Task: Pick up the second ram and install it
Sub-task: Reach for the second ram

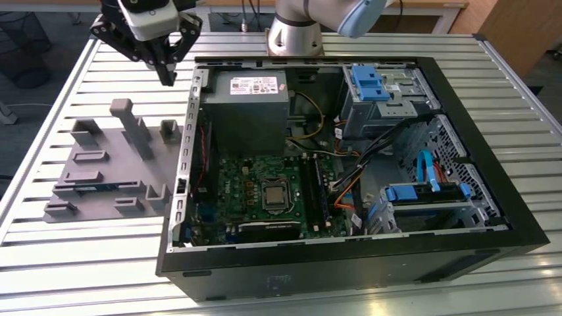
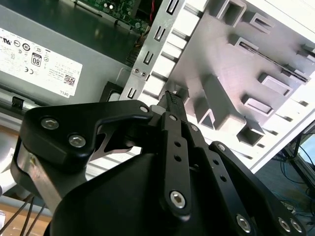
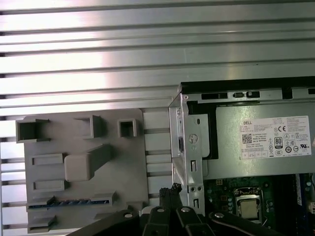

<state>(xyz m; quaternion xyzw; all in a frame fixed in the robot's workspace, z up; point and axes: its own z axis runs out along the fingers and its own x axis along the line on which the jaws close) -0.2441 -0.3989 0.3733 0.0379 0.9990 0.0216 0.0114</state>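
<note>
The second ram [image 1: 89, 187] stands on its long edge in a slot near the front of the grey fixture [image 1: 101, 148], a thin blue-green strip; the first wrist view shows the ram [image 3: 69, 203] along the fixture's [image 3: 83, 147] lower slot. My gripper [image 1: 167, 78] hangs above the table behind the fixture, beside the computer case's corner, well apart from the ram. Its black fingers come together at the tip in both wrist views, gripper [image 2: 172, 97] and gripper [image 3: 173, 188], with nothing between them. The green motherboard [image 1: 255, 191] lies inside the open case.
The open black computer case [image 1: 351, 266] fills the exterior view's right, with a grey power supply [image 1: 246, 99], the processor [image 1: 275, 194], cables and blue drive bays [image 1: 369, 82]. One tall upright block rises from the fixture. The slatted metal table [image 1: 79, 263] lies all around.
</note>
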